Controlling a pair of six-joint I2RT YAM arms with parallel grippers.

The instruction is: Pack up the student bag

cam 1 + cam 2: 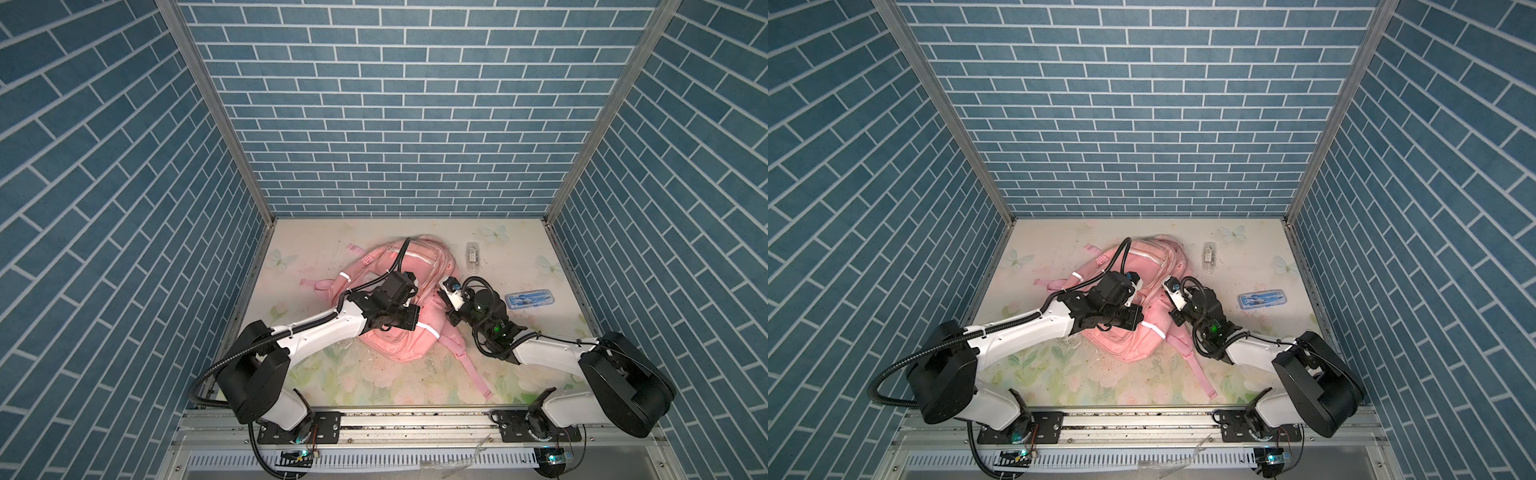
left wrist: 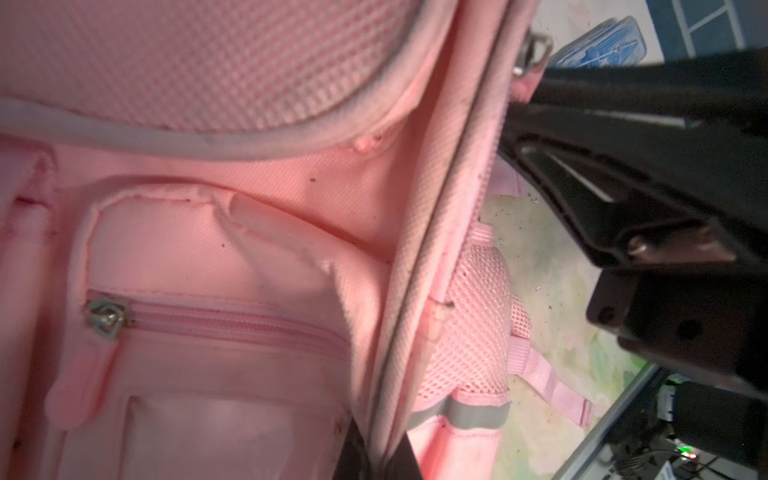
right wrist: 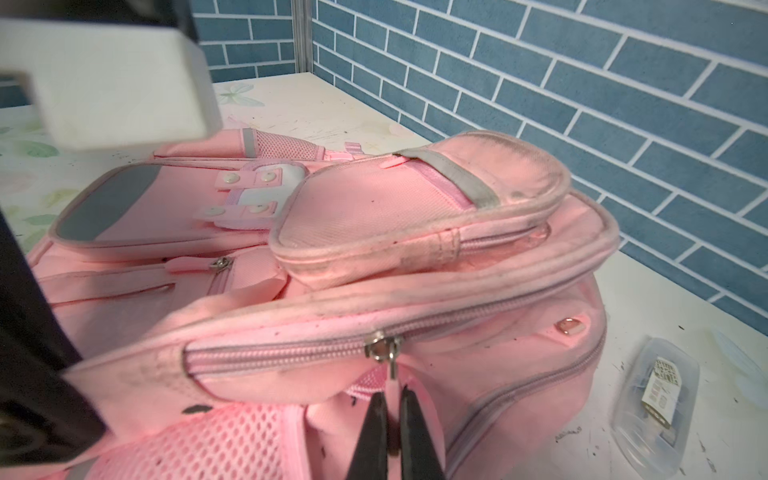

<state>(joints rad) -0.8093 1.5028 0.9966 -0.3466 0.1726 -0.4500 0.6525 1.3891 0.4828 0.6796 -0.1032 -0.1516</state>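
- Roughly centred on the table (image 1: 316, 249) lies the bag (image 1: 399, 345).
- Left gripper (image 2: 380, 451): fingers pinched tight on the bag's piped edge.
- Right gripper (image 3: 392, 419): fingers clamped on a zip pull (image 3: 392, 388) on the bag's right side.
- Clear case (image 1: 472, 257) lies just right of the bag, and blue case (image 1: 528, 300) lies right.
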